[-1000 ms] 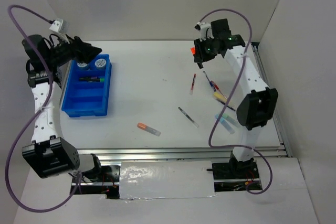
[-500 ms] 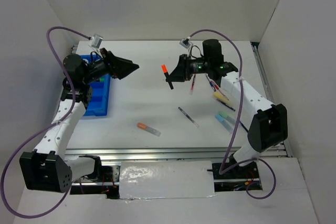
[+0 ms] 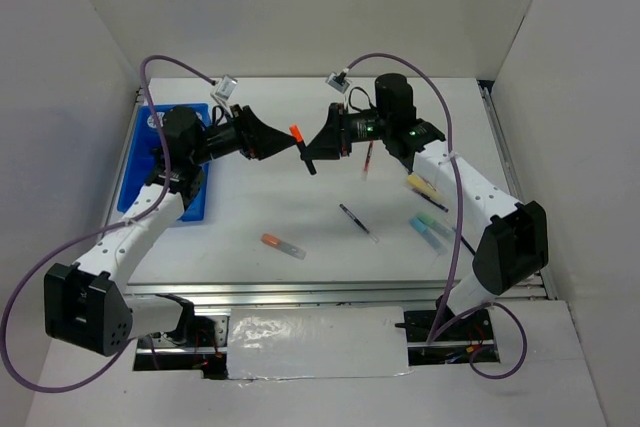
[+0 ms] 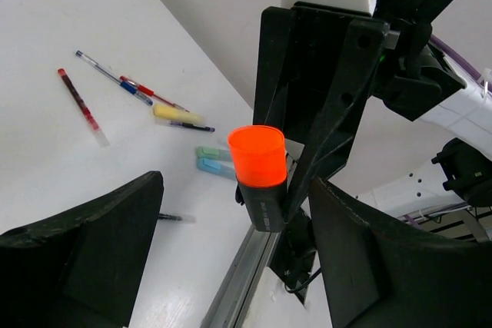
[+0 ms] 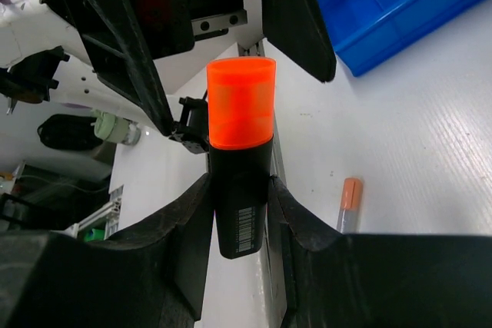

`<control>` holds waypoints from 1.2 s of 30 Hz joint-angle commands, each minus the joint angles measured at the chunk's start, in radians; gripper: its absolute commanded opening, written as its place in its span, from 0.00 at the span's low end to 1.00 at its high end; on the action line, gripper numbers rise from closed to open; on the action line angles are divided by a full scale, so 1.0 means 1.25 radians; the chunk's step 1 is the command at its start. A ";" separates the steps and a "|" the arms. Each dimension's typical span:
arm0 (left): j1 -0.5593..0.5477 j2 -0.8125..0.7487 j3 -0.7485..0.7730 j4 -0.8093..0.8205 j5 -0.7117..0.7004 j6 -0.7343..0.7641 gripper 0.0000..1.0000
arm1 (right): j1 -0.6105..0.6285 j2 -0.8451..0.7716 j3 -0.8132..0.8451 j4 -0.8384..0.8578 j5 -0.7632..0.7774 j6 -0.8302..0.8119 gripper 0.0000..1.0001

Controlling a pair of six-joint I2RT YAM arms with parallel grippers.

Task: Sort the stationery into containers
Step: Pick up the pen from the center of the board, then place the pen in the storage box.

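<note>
My right gripper (image 3: 310,153) is shut on a black highlighter with an orange cap (image 3: 297,134) and holds it in the air over the table's middle. In the right wrist view the gripper (image 5: 240,213) clamps the marker's black body (image 5: 241,113). My left gripper (image 3: 280,141) is open and faces the orange cap. In the left wrist view the marker (image 4: 257,160) stands just ahead of that open gripper (image 4: 234,190), not touching its fingers (image 4: 84,259). The blue tray (image 3: 141,152) lies at the far left, partly hidden by the left arm, and also shows in the right wrist view (image 5: 400,13).
On the table lie an orange-capped pen (image 3: 283,245), a dark pen (image 3: 358,223), a red pen (image 3: 368,159), a yellow highlighter (image 3: 422,185) and light blue and green highlighters (image 3: 430,229). White walls close in the table.
The right arm carried the orange highlighter left to the middle. The left arm swung right, away from the blue tray, and now faces the marker.
</note>
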 commanded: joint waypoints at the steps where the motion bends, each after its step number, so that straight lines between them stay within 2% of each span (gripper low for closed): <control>1: -0.022 0.007 0.032 0.030 -0.020 -0.014 0.88 | 0.010 -0.018 0.041 0.064 -0.008 0.018 0.03; 5: -0.027 0.019 0.036 0.043 -0.028 -0.034 0.82 | 0.016 -0.014 0.048 0.059 -0.009 0.015 0.03; 8: -0.025 0.024 0.032 0.063 -0.025 -0.054 0.72 | 0.019 -0.015 0.047 0.057 -0.009 0.013 0.03; 13: -0.030 0.038 0.016 0.151 0.009 -0.121 0.53 | 0.022 -0.013 0.040 0.059 -0.006 0.013 0.03; 19: -0.034 0.044 0.020 0.182 0.029 -0.131 0.28 | 0.025 -0.010 0.036 0.061 -0.004 0.015 0.05; 20: -0.034 0.044 0.026 0.176 0.035 -0.123 0.19 | 0.025 -0.009 0.037 0.061 -0.004 0.018 0.10; 21: -0.030 0.043 0.032 0.164 0.039 -0.110 0.14 | 0.024 -0.010 0.038 0.059 -0.002 0.019 0.27; 23: -0.021 0.038 0.062 0.065 0.056 -0.024 0.04 | 0.015 -0.015 0.037 0.048 0.004 0.018 0.46; 24: 0.000 0.034 0.076 0.017 0.063 0.017 0.01 | 0.010 -0.021 0.037 0.042 0.007 0.015 0.59; 25: 0.014 0.033 0.118 -0.115 0.073 0.134 0.00 | 0.000 -0.024 0.038 0.021 0.012 0.012 0.63; 27: 0.070 0.042 0.174 -0.268 0.107 0.303 0.00 | -0.037 -0.037 0.035 0.004 0.016 -0.001 0.70; 28: 0.082 0.052 0.267 -0.384 0.113 0.543 0.00 | -0.052 -0.043 0.035 -0.027 0.024 -0.012 0.71; 29: 0.096 0.067 0.325 -0.633 0.094 0.702 0.00 | -0.068 -0.047 0.032 -0.045 0.026 -0.040 0.71; 30: 0.109 0.101 0.377 -0.737 0.054 0.943 0.00 | -0.096 -0.055 0.032 -0.063 0.030 -0.058 0.71; 31: 0.119 0.118 0.452 -0.821 -0.026 1.043 0.00 | -0.111 -0.060 0.032 -0.108 0.043 -0.098 0.71; 32: 0.153 0.147 0.481 -0.938 -0.054 1.134 0.00 | -0.133 -0.069 0.030 -0.131 0.052 -0.121 0.71; 33: 0.176 0.160 0.494 -0.980 -0.078 1.284 0.00 | -0.143 -0.071 0.026 -0.150 0.057 -0.137 0.71; 35: 0.246 0.198 0.518 -1.042 -0.136 1.411 0.00 | -0.160 -0.078 0.015 -0.198 0.069 -0.178 0.71; 36: 0.264 0.212 0.518 -1.084 -0.159 1.531 0.00 | -0.173 -0.084 0.007 -0.206 0.074 -0.183 0.71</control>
